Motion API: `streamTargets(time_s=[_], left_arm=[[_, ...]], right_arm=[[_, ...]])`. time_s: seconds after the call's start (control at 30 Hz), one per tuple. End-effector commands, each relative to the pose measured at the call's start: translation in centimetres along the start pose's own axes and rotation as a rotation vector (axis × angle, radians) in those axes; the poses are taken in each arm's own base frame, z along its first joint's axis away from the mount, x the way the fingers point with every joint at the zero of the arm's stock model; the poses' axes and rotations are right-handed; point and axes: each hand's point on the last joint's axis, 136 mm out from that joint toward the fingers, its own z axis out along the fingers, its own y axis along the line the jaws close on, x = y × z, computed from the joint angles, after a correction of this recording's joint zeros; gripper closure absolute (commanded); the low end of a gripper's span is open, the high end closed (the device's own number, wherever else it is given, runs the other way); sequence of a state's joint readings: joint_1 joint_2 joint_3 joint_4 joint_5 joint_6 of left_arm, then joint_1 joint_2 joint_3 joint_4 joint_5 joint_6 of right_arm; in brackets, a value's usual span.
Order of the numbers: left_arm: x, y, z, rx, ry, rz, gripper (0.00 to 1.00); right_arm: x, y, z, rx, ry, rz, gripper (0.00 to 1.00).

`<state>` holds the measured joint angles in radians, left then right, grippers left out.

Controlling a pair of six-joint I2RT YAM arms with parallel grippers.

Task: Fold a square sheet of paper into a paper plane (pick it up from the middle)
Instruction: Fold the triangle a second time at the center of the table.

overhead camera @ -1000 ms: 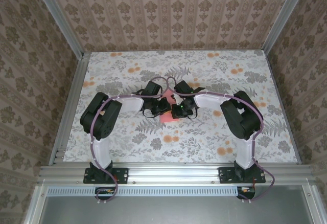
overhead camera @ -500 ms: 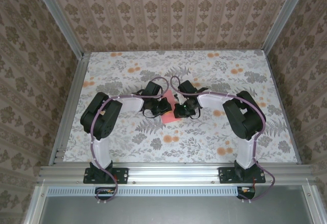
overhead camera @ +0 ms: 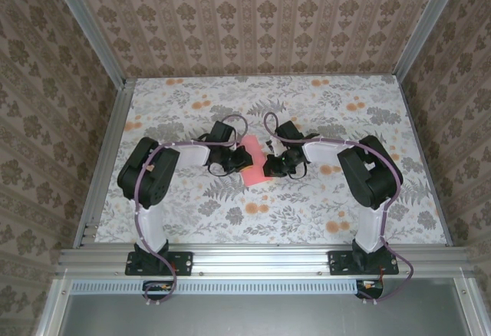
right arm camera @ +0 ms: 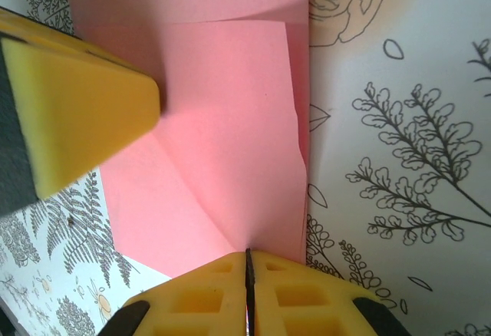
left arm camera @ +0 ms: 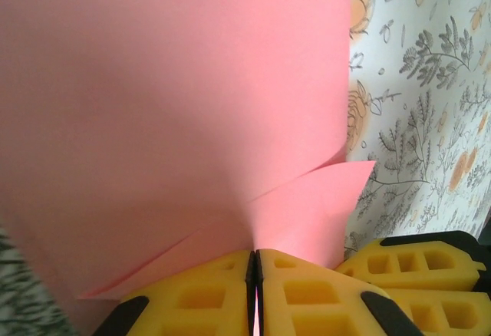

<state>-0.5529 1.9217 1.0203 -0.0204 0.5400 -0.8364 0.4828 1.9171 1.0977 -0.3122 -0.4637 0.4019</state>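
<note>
Overhead: both arms met over the middle of the floral surface point(overhead camera: 322, 213), the square sheet of paper point(overhead camera: 252, 166) between their tips.
Paper: pink and partly folded, with a diagonal crease and a loose flap showing.
Left jaws: clenched, yellow pads point(left arm camera: 199, 298) pressed together, gripping the paper at their tip.
Right jaws: clenched on the paper's opposite edge, pads point(right arm camera: 307, 298) together.

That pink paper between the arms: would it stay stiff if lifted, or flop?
Probably floppy: the pink paper curves and a flap lifts off it. Likely very light, being one thin sheet. Its folds hold sharp, so rough pushing would probably crumple it.
</note>
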Motion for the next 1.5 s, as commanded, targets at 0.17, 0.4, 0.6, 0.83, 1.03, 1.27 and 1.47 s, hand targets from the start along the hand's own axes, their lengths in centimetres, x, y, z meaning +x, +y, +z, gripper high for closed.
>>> streamTargets(time_s=[0.17,0.4,0.6,0.83,1.03,1.27,1.47], left_arm=[[-1.4,5.9,-1.9,-0.16,-0.06,-0.074,0.87],[-3.6,5.9,-4.1,-0.166,-0.123,-0.074,0.87],[-3.7,2.1,-5.3,-0.1,-0.153,0.032,0.87],[-1.0,-2.2,-3.9,-0.08,-0.145,0.132,0.87],[-0.1,-2.8,-1.4,-0.061,-0.091,0.133,0.87],[-0.4,-1.7,-0.1,-0.087,-0.067,0.107,0.88],[-0.2,-1.2,0.2,-0.095,-0.054,0.094,0.88]], right_arm=[[6.4,-6.2,1.1,0.207,0.204,0.168,0.89],[6.2,-6.0,1.0,0.198,0.199,0.168,0.89],[5.8,-5.5,0.8,0.181,0.185,0.161,0.89],[5.2,-4.8,0.6,0.155,0.169,0.153,0.89],[4.2,-3.4,0.2,0.102,0.136,0.143,0.89],[1.3,1.5,-2.3,-0.063,0.04,0.068,0.84],[0.4,2.6,-1.5,-0.07,0.059,0.04,0.83]])
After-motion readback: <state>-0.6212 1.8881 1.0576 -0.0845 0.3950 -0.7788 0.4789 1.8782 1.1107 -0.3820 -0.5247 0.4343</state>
